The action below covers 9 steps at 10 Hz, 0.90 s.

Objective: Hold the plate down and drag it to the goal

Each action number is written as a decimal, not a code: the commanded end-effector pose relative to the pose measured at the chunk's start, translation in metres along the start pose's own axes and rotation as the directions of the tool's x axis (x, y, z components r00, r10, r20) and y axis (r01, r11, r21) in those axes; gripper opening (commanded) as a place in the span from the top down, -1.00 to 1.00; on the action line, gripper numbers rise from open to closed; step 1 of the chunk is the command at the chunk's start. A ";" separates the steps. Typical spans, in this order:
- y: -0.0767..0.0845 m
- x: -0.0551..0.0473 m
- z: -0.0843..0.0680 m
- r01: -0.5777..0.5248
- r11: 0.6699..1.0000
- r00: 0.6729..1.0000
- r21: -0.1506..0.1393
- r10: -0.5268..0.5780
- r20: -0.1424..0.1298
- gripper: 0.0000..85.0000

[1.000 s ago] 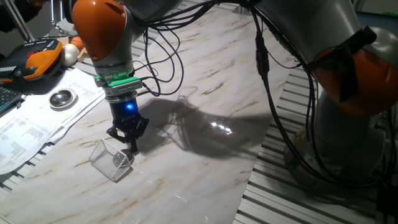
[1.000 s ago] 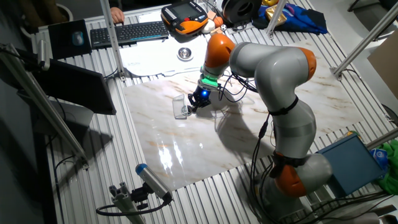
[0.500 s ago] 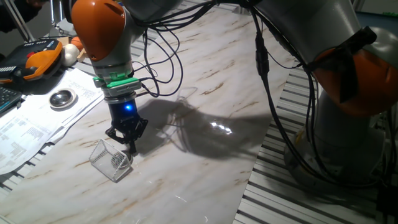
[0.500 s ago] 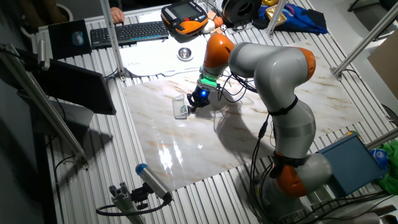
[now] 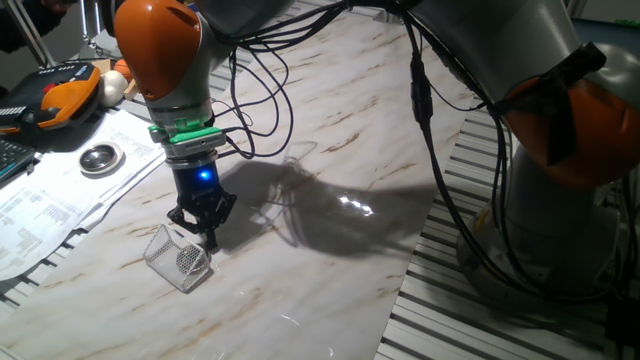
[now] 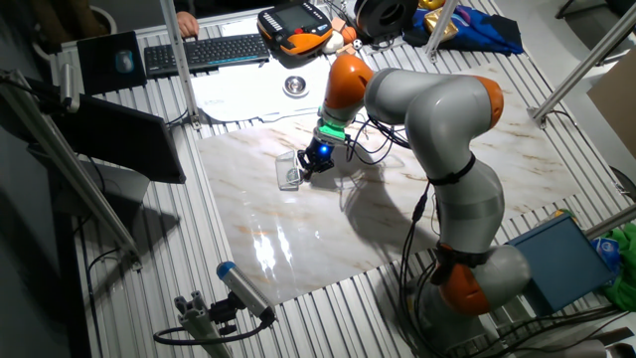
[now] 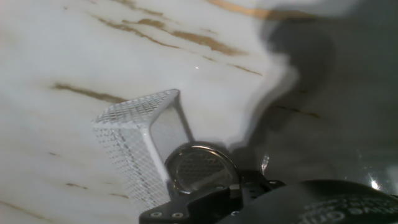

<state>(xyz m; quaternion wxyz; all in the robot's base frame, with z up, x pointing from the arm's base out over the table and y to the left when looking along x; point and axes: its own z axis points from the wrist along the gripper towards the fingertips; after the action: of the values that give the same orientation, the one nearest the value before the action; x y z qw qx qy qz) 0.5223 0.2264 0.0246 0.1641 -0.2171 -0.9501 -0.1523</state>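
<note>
The plate (image 5: 190, 258), a small shiny metal disc, lies at the open side of the goal (image 5: 172, 256), a small wire mesh box on the marble table. In the hand view the plate (image 7: 199, 169) sits partly inside the goal (image 7: 140, 127), right in front of my fingers. My gripper (image 5: 207, 237) points down at a tilt with its fingers together, the tips pressing on the plate's near edge. In the other fixed view my gripper (image 6: 304, 171) stands right beside the goal (image 6: 288, 176). The plate's rear edge is hidden under my fingertips (image 7: 244, 186).
A larger round silver dish (image 5: 100, 158) lies on papers (image 5: 50, 200) left of the marble. An orange teach pendant (image 5: 60, 95) and a keyboard (image 6: 204, 50) lie beyond. Black cables (image 5: 260, 90) hang by the arm. The table's front edge (image 5: 395, 310) is at the right.
My gripper has slid a little to the left toward the goal, and the plate has moved with it further into the open side of the mesh box.
</note>
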 end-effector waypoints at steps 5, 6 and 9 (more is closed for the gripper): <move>0.006 0.001 0.002 -0.009 1.000 1.000 -0.003 0.009 0.005 1.00; 0.007 0.001 0.003 -0.011 1.000 1.000 -0.006 0.011 0.004 1.00; 0.010 0.002 0.004 -0.018 1.000 1.000 -0.012 0.018 0.003 1.00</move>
<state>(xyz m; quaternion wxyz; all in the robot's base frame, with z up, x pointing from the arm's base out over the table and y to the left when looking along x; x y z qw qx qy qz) 0.5245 0.2376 0.0239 0.1629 -0.2264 -0.9475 -0.1561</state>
